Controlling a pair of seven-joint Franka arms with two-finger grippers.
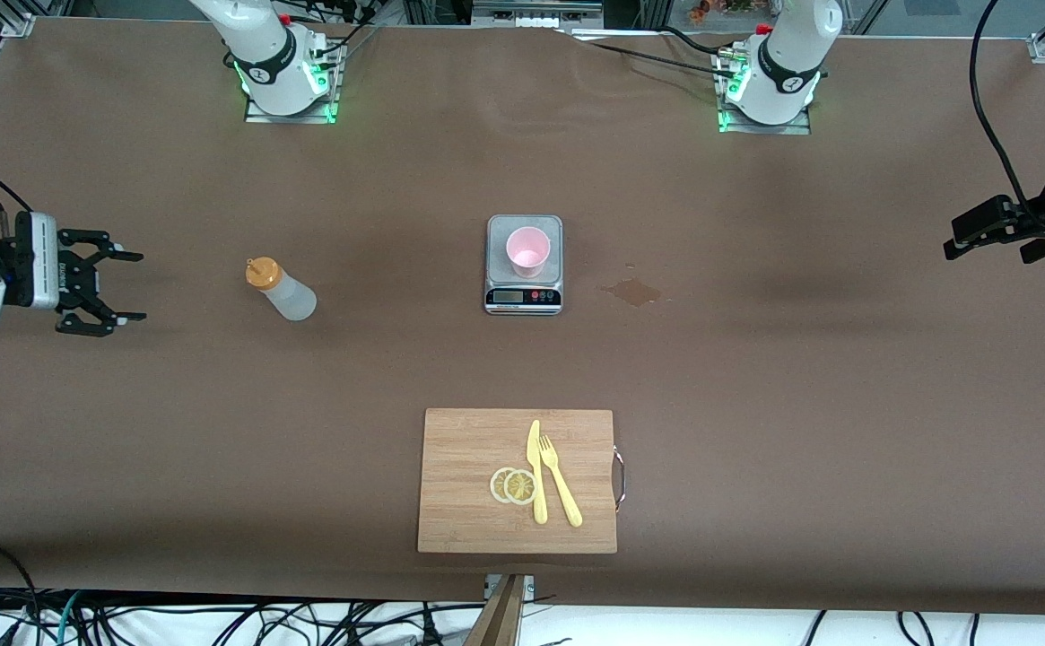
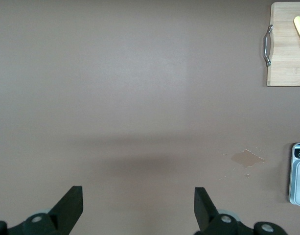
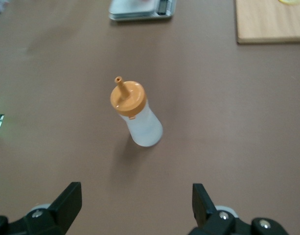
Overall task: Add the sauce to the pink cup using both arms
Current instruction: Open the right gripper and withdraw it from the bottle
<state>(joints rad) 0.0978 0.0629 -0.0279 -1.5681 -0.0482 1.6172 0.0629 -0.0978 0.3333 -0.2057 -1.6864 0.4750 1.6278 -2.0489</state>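
The right pincer [image 1: 123, 287] is hovering tilted downward over the surface [image 1: 755, 377] at the right arm's edge, fingers spread wide and holding nothing, pointing toward the sauce [image 1: 282, 289], which is standing upright near it. The left pincer [image 1: 957, 244] is waiting over the left arm's edge, also wide open and empty. The pink cup [image 1: 527, 251] is sitting on a scale [image 1: 524, 298] mid-surface.
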